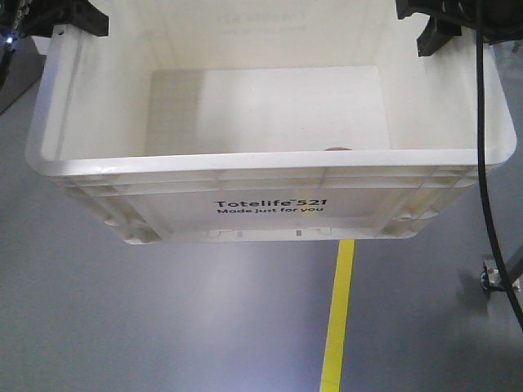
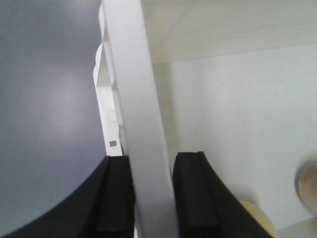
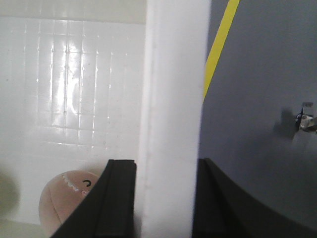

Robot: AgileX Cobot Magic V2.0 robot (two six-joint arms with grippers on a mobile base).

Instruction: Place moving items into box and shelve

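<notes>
L claw [image 2: 152,157] clamps box wall [image 2: 136,94] betw. its black fingers [image 2: 198,198], grey floor [image 2: 44,99] outside

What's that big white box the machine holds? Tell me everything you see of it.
The white box is an open-topped plastic crate with a thick rim, ribbed outer walls and black print reading "Totelife 521, Made just for you". The left hand and right hand each clamp a side rim. It seems held above the grey floor. A pinkish soft ball lies inside.
</notes>
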